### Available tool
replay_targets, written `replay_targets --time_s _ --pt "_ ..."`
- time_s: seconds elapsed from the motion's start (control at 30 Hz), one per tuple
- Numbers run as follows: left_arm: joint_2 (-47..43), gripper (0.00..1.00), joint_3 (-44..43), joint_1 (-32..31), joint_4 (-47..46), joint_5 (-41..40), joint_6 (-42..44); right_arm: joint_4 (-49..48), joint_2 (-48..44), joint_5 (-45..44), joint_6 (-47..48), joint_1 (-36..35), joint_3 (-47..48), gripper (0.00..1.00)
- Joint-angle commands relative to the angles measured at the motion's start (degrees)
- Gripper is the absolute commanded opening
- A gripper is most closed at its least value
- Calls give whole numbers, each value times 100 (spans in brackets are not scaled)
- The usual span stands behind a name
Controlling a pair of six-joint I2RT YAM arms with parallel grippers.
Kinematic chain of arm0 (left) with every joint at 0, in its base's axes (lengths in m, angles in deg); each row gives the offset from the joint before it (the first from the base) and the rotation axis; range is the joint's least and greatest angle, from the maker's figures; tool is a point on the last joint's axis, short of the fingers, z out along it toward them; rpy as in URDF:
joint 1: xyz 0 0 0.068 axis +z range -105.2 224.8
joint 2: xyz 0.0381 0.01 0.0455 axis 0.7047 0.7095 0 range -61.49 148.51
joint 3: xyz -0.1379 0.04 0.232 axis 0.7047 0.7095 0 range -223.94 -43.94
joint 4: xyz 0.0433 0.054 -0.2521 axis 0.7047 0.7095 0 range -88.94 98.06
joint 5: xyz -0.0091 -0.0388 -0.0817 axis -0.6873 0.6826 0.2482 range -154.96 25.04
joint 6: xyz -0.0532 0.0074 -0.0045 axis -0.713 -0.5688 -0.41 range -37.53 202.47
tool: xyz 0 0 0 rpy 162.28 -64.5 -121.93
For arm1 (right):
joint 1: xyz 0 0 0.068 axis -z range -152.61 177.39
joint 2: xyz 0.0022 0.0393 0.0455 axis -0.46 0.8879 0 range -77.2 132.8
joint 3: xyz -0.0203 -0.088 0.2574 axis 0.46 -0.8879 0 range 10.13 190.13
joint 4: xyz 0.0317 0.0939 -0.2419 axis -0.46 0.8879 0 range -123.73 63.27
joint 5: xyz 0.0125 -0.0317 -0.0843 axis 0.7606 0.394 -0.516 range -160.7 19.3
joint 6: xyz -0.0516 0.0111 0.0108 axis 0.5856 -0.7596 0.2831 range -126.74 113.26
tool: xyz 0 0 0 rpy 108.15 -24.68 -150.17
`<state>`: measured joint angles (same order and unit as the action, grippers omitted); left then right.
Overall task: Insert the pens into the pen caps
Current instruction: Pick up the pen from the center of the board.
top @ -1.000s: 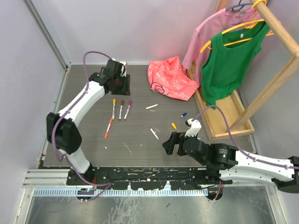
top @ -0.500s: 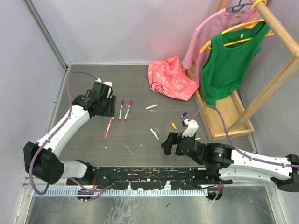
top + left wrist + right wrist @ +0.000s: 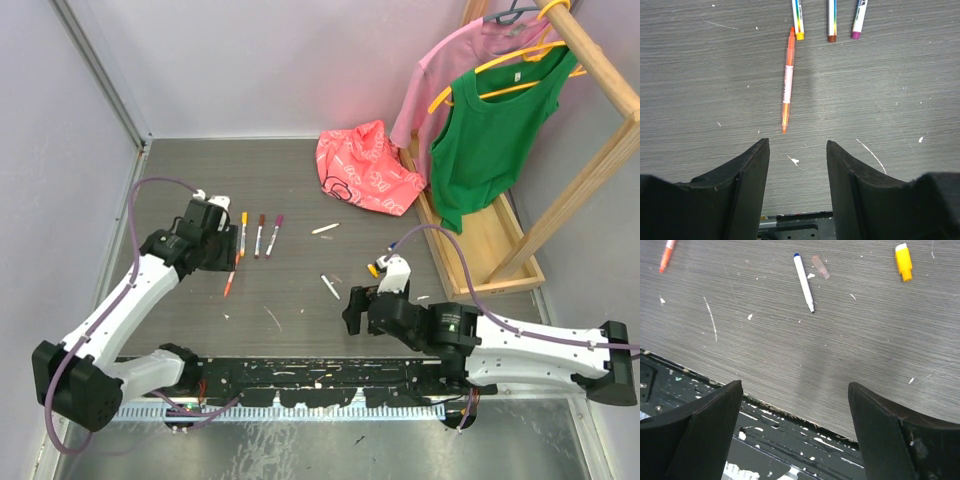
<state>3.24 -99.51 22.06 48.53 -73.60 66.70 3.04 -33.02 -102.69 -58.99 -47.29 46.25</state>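
Hovering over the dark grey wood-grain desk [image 3: 700, 75], the left end effector [image 3: 797, 145] has its two black jaws apart, and nothing is between them. Just ahead of the jaws a thin orange pen [image 3: 787, 82] lies flat on the desk, lengthwise to the jaws. Past its far end three more pens lie side by side: a white pen with a yellow end [image 3: 798, 17], a white pen with a dark red end [image 3: 831, 17] and a white pen with a purple end [image 3: 859, 17]. The orange pen comes very near the yellow-ended one. In the top view the left arm [image 3: 130, 300] reaches forward along the left side of the desk, with the wrist bent down.

The right end effector [image 3: 794, 390] is also wide open and holds nothing. It hangs above the near edge of the desk, short of the black rail [image 3: 790, 430]. Further out lie a white pen with a blue end [image 3: 803, 276], a small translucent pink cap [image 3: 820, 266] just beside it, and a stubby yellow cap [image 3: 903, 262] well apart to the right. The right arm [image 3: 520, 345] stretches low along the near edge, with its end effector turned to the left.
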Motion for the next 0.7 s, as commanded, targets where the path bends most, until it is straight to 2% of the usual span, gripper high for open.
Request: replay_targets --time_s 0.0,0.23,0.4,0.53,0.67 --pt "-436 51 34 32 -44 200 144 14 479 -73 358 178 570 89" --pt "-1399 54 239 33 -404 977 441 -265 1591 736 1319 1085 1159 79" --pt "-1754 55 427 33 -476 854 379 -553 2569 1682 2097 1804 1583 79" --pt "-1916 56 530 33 -630 795 326 -730 3379 2351 2589 2162 1896 68" --pt "-1897 56 530 33 -625 743 327 -944 3920 2688 2848 2315 2068 64"
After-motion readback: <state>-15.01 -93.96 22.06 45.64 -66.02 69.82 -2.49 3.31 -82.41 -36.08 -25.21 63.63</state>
